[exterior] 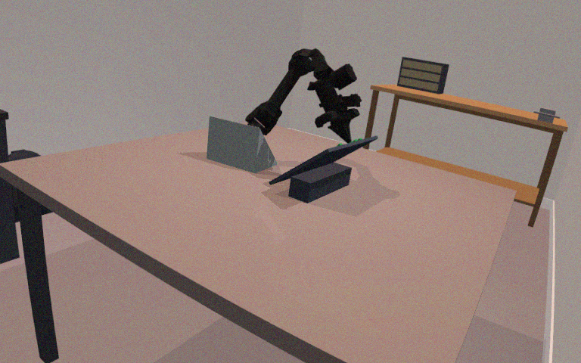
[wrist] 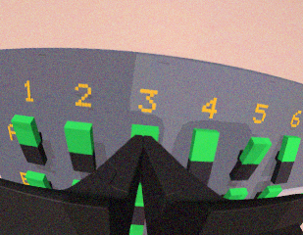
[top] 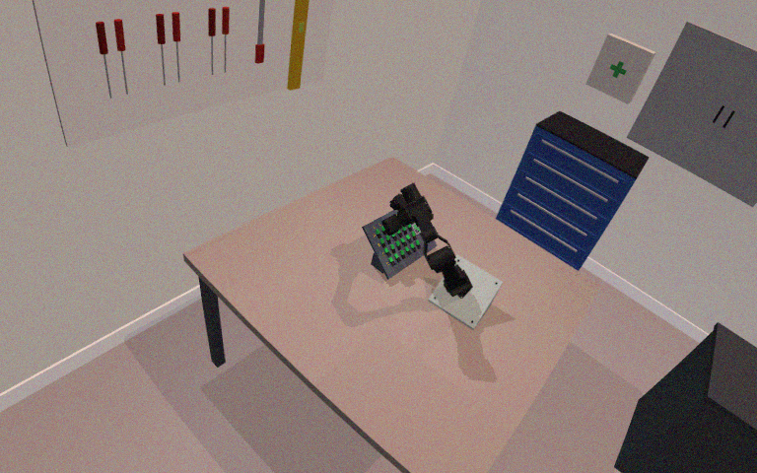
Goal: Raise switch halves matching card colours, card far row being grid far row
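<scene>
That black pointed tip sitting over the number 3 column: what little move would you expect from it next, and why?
Probably a short push down onto the far-row switch in column 3. The jaws are shut into one point, holding nothing, and the gripper is lined up right at that switch's green end. From the side its tip sits just at the tilted panel. Whether contact is made, I cannot tell.

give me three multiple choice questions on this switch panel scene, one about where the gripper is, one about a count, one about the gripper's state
1. The gripper tip is lined up with which column?
A. 1
B. 3
C. 6

2. How many numbered columns does the switch panel show in the wrist view?
A. 4
B. 6
C. 8

3. The gripper's jaws are:
A. wide open
B. shut on a card
C. shut, holding nothing

Answers:
1. B, the tip sits under the orange 3.
2. B, labels run 1 to 6.
3. C, the fingers meet in one point with nothing between.
</scene>
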### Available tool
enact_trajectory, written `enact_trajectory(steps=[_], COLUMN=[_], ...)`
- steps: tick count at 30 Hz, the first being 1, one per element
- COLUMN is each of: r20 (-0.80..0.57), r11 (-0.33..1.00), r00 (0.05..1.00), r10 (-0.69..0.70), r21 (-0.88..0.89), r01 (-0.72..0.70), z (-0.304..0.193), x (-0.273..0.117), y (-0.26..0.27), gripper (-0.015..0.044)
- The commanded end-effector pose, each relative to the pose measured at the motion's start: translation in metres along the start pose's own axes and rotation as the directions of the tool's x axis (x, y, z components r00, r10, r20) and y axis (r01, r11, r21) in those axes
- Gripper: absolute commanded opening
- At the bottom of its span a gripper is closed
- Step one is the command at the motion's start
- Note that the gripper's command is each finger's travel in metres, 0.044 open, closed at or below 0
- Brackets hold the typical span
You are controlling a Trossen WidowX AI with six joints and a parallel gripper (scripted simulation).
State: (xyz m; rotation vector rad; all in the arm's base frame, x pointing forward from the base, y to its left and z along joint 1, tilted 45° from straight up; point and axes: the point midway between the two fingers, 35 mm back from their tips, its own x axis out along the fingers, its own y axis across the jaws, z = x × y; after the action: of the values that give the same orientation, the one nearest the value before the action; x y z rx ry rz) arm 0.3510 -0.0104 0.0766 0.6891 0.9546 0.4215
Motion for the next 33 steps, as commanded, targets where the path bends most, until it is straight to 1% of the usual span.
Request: enact_trajectory(steps=[1, 5, 6, 9, 11, 15, 19, 23, 25, 28, 33], r20=[0.0, 0.0, 0.002, 0.018, 0.023, 0.023, 0.023, 0.023, 0.028, 0.049, 0.05], r11=[1.0, 1.0, 1.0, 1.0, 1.0, 1.0, 1.0, 1.0, 1.0, 1.0, 1.0], r00=[1.0, 1.0, 1.0, 1.0, 1.0, 1.0, 1.0, 1.0, 1.0, 0.999, 0.999], r10=[-0.003, -0.001, -0.002, -0.006, -0.005, -0.005, -0.007, -0.007, -0.008, -0.006, -0.005], r21=[0.004, 0.0, 0.001, 0.004, 0.006, 0.006, 0.005, 0.005, 0.004, 0.004, 0.004], r01=[0.003, 0.001, 0.002, 0.006, 0.005, 0.005, 0.007, 0.007, 0.008, 0.006, 0.005], z=[0.0, 0.0, 0.0, -0.002, -0.003, -0.003, -0.02, -0.022, -0.022, -0.022, -0.022], x=[0.001, -0.002, -0.01, -0.053, -0.063, -0.063, -0.063, -0.063, -0.055, -0.03, -0.028], y=[-0.001, 0.0, -0.001, -0.002, -0.001, -0.001, -0.032, -0.035, -0.035, -0.035, -0.034], gripper=[0.0, 0.0, 0.0, 0.0, 0.0, 0.0, 0.0, 0.0, 0.0, 0.0, 0.0])
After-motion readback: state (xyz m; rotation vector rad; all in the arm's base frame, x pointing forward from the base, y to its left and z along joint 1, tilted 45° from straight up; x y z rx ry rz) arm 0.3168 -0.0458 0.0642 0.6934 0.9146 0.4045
